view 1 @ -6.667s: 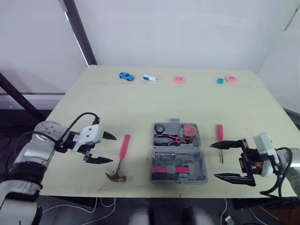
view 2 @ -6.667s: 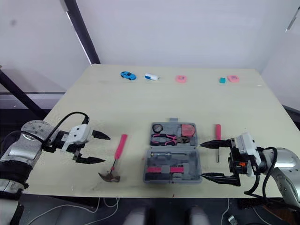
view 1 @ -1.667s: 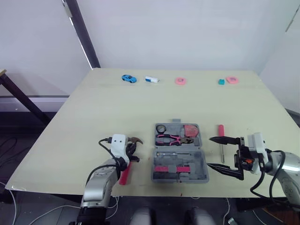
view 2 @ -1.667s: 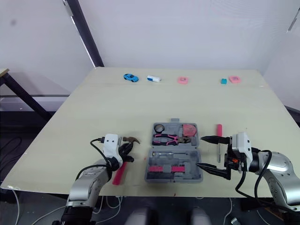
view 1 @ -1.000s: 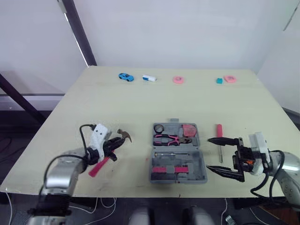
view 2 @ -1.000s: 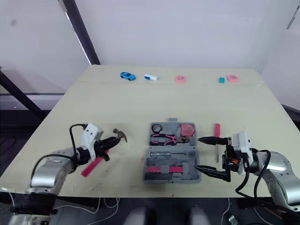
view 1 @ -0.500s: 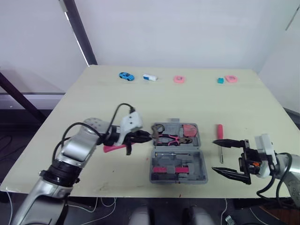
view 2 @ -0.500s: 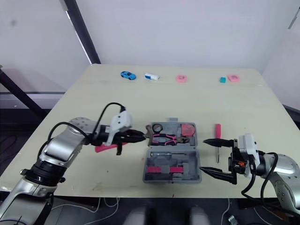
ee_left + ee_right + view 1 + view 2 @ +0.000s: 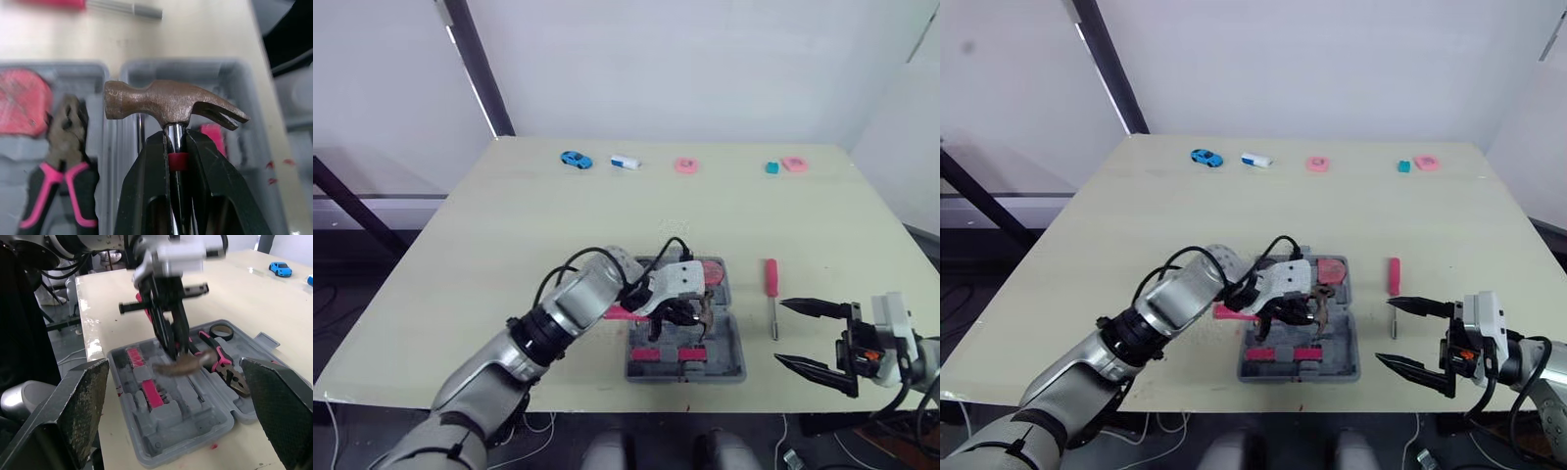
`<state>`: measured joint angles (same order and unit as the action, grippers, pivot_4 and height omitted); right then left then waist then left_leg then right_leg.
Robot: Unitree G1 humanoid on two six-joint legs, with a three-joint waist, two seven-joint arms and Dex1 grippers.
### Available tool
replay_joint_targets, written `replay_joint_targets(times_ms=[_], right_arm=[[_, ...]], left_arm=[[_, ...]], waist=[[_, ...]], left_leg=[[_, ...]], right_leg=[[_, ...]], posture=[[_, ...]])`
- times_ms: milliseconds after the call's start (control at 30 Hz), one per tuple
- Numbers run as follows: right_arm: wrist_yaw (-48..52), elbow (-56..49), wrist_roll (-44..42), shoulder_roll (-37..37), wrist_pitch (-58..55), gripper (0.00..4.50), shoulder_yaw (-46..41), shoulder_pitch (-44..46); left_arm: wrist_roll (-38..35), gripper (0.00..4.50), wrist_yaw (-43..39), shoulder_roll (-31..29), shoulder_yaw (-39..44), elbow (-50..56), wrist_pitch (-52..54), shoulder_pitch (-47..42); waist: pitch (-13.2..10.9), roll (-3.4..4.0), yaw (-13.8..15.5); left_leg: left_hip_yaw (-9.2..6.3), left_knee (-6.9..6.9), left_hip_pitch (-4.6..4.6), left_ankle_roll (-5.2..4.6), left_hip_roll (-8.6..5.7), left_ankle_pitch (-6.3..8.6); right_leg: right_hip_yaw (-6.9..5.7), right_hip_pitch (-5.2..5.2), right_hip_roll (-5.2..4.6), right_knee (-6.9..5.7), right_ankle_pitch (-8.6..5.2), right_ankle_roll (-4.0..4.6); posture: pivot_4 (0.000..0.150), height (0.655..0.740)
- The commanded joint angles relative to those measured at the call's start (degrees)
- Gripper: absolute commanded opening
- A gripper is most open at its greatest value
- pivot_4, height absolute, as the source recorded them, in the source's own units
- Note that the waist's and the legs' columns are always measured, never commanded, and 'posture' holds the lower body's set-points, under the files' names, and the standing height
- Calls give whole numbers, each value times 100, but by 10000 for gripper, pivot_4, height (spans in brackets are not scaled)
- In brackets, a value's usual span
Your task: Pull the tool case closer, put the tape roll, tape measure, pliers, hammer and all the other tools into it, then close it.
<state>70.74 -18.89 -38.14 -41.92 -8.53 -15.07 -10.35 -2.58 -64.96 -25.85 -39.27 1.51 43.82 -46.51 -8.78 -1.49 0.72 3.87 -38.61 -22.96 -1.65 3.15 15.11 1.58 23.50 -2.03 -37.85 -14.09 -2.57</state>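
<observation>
Left gripper (image 9: 176,139) clamps the neck of the one brown-headed, pink-handled hammer (image 9: 166,105) over the open grey plastic tool case (image 9: 732,360); right gripper (image 9: 781,332) gapes wide, empty, near one pink-handled screwdriver (image 9: 771,279).

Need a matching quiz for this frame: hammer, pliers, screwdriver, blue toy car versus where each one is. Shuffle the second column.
Things:
1. hammer
2. pliers
3. screwdriver
4. blue toy car

Places:
A. flat on the table, to the right of the tool case
B. at the table's far edge
C. clamped in the left gripper, above the tool case
D. lying inside the tool case

Pairs: 1-C, 2-D, 3-A, 4-B
</observation>
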Motion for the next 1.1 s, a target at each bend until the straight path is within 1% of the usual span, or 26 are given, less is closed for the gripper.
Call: replay_joint_targets(times_ms=[33, 100, 200, 400, 567, 867, 1100], right_arm=[[-4, -39, 5, -15, 112, 45000, -162, -4], [17, -2, 25, -6, 147, 45000, -160, -22], [29, 37, 56, 4, 179, 45000, -159, -37], [-16, 52, 135, 56, 267, 45000, -148, -101], [-112, -13, 170, 124, 322, 45000, -164, -178], [-253, -146, 209, 230, 372, 45000, -61, -284], [-280, -155, 221, 246, 366, 45000, -29, -260]], left_arm=[[30, 1797, -31, 374, -230, -19, 351, -264], [11, 1797, -51, 656, -388, -222, 626, -420], [-60, 1797, -135, 881, -511, -419, 912, -548], [210, 1797, -114, 1071, -888, -857, 812, -718], [346, 1797, 27, 1307, -940, -1262, 813, -789], [342, 1797, 0, 1480, -836, -1440, 826, -833], [441, 1797, 8, 1454, -883, -1565, 728, -844]], waist=[[0, 0, 12], [0, 0, 10], [0, 0, 5], [-1, 0, -15], [-1, 0, 9], [0, 1, -1], [0, 1, -1]], left_leg=[[-1, 0, -3, 0, -2, 0], [-6, -2, -7, 0, -6, 0], [-10, -3, -8, 0, -7, 0], [-17, -2, -5, 0, -5, 0], [-17, -3, -8, 0, -6, 0], [-31, -3, -10, 0, -8, 0], [-32, -3, -11, 0, -8, 0]], right_leg=[[2, 0, 0, 1, 0, 0], [5, 0, 0, 3, -1, -1], [5, 0, 2, 2, -2, -1], [4, 0, 7, -2, -2, 1], [4, 0, 6, 1, -5, 5], [4, 0, 7, 0, -5, 5], [4, 0, 7, 0, -5, 4]], posture=[[1500, 7400], [1500, 7400], [1500, 7400], [1500, 7400], [1500, 7400], [1500, 7400], [1500, 7400]])
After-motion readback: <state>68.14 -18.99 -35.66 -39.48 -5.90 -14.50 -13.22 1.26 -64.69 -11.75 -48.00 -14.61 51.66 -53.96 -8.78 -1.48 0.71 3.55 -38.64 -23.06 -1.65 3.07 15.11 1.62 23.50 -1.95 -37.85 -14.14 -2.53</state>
